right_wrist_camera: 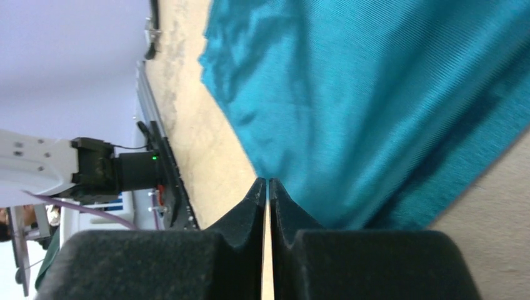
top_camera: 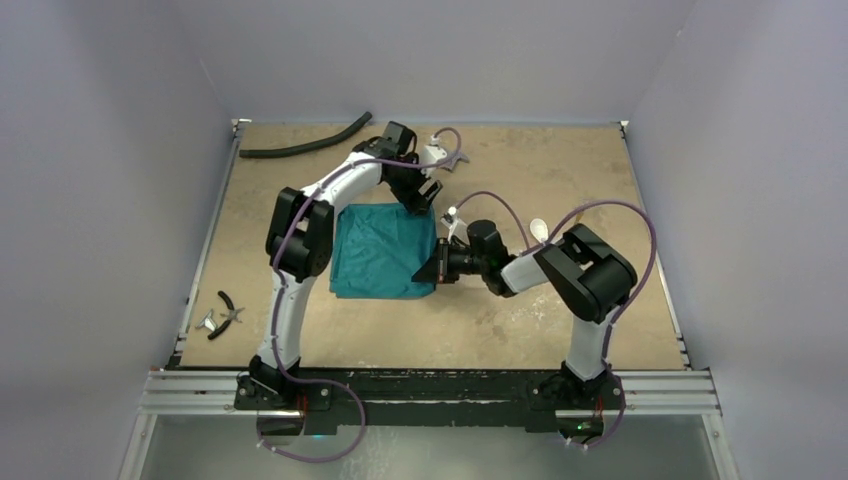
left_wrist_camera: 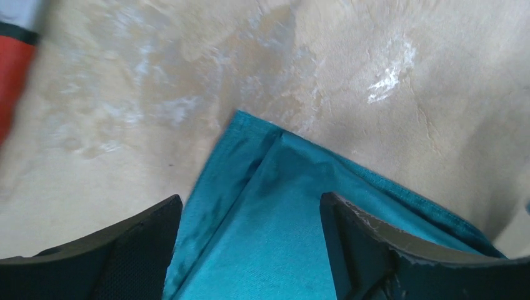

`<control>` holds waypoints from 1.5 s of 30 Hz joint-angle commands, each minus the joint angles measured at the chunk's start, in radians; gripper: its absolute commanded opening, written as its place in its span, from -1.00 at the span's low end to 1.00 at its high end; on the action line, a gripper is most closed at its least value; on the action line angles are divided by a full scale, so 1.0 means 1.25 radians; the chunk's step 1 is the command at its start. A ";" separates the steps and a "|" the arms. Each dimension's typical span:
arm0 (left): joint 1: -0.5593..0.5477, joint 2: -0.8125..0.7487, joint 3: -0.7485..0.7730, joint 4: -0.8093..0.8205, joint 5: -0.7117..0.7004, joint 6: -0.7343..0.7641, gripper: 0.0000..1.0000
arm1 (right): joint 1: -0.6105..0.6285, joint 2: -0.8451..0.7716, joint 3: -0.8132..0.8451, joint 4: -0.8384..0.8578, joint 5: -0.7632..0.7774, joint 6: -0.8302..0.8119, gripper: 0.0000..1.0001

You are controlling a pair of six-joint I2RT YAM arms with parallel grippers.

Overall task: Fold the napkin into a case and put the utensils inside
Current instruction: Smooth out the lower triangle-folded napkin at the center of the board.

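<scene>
From where I sit, the napkin (top_camera: 383,252) lies flat on the tabletop (top_camera: 560,160) as a rough square, with both sets of jaws at its right-hand side. The left arm (top_camera: 300,235) reaches over the cloth, and its jaws come down on the far right corner. In the left wrist view those jaws stand well apart. The corner pokes up between them, pointing away from the camera, with a folded-over layer and a hemmed edge showing. The teal fills the gap from one jaw to the other, but neither jaw presses it. Ahead of the tips I see only bare tabletop, and off to the far left of them a blurred red shape (left_wrist_camera: 11,81) that I cannot identify. The right arm (top_camera: 590,270) comes in from the side, its jaws aimed at the napkin's near right corner. In the right wrist view these jaws are pressed together, with only a hairline slit between them through which I see tan tabletop, not cloth. The napkin's edge runs right up to the tips and spreads ahead of them and off to one side, so the tips sit at the hem. Whether they actually touch it I cannot tell. The white spoon (top_camera: 538,229) lies behind the right jaws, past the wrist and well clear of the cloth. Small black-handled pliers (top_camera: 230,310) rest far behind the left jaws near the tabletop's left edge.
</scene>
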 commanded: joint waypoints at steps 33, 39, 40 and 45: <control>0.221 -0.250 -0.230 0.052 -0.264 -0.090 0.75 | -0.097 0.124 0.546 -0.373 0.058 -0.189 -1.00; 0.220 -0.173 -0.210 0.085 -0.332 -0.091 0.69 | -0.118 0.207 0.588 -0.349 0.044 -0.169 -1.00; 0.221 -0.165 -0.207 0.090 -0.339 -0.088 0.69 | -0.118 0.219 0.595 -0.348 0.043 -0.170 -1.00; 0.219 -0.153 -0.221 0.118 -0.359 -0.085 0.67 | -0.121 0.266 0.605 -0.335 0.038 -0.166 -1.00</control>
